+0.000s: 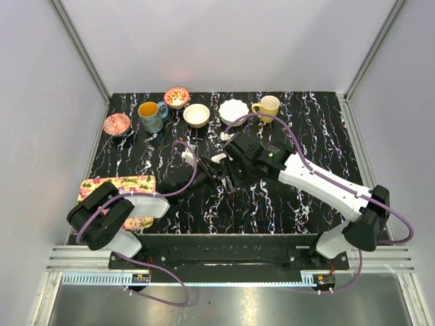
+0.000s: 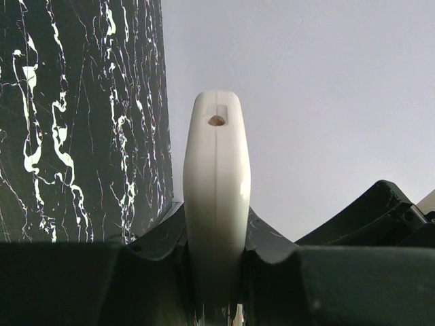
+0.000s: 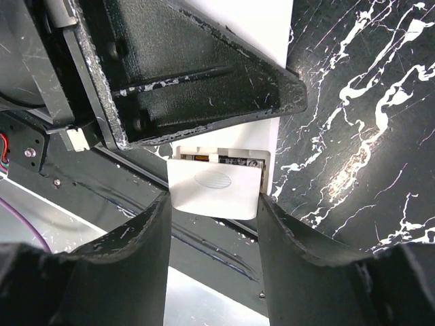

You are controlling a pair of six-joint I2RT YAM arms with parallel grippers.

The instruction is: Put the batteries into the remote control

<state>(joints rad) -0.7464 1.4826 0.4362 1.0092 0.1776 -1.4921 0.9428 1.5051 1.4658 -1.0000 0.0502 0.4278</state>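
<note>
Left gripper [image 2: 216,234] clenched on small flat white plastic remote control [image 2: 216,197] | my right gripper [image 3: 214,204] pinches thin white back-cover panel [image 3: 214,191] | judged light, stiff, slick: I'd hold side edges.

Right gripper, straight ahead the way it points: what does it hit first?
Probably the open battery bay of the remote control; the back cover in the right gripper looks almost there, depth unclear.

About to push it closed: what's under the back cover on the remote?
Above the back cover, a thin strip of open bay in the remote shows what look like batteries. The cover hides everything lower.
</note>
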